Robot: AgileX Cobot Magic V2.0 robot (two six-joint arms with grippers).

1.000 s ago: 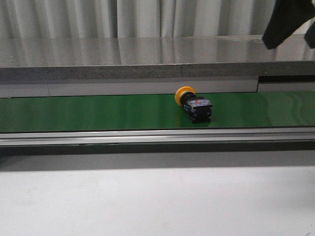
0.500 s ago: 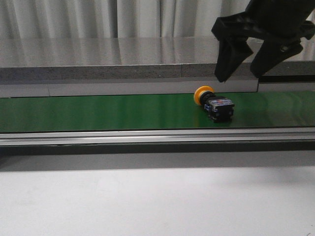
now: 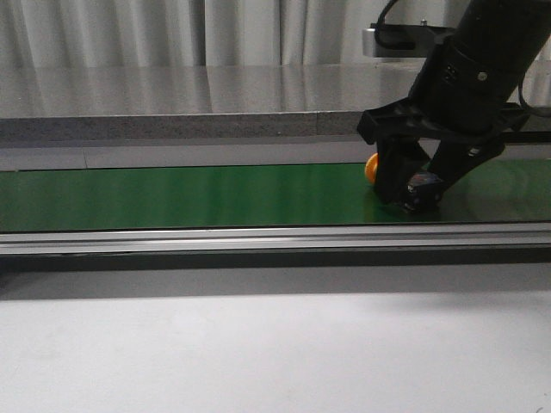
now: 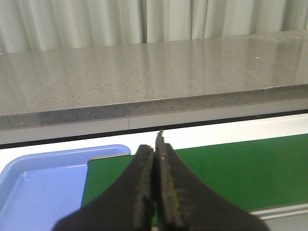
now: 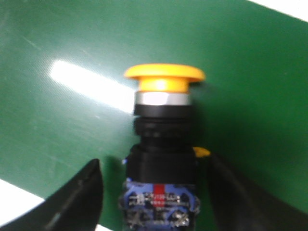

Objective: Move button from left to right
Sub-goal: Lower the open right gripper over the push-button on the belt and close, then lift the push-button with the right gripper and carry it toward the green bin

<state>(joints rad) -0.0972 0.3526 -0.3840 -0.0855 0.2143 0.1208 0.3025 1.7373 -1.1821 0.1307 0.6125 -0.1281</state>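
Observation:
The button [image 3: 372, 167] lies on its side on the green belt [image 3: 189, 194], its yellow cap pointing left and its dark body mostly hidden behind my right gripper [image 3: 419, 200]. In the right wrist view the button [image 5: 163, 144] lies between the two black fingers [image 5: 79, 197], with a gap of green showing on one side; the gripper [image 5: 159, 204] is open around the body. My left gripper [image 4: 155, 150] hovers over the belt's left end [image 4: 231, 168], jaws pressed together with nothing in them. It does not show in the front view.
A blue tray [image 4: 43, 183] sits just off the belt's left end. A grey stone ledge [image 3: 172, 103] runs behind the belt and a metal rail [image 3: 258, 238] along its front. White table surface [image 3: 258, 353] lies nearer.
The button has travelled right along the belt. My right gripper came down from the upper right and now straddles it.

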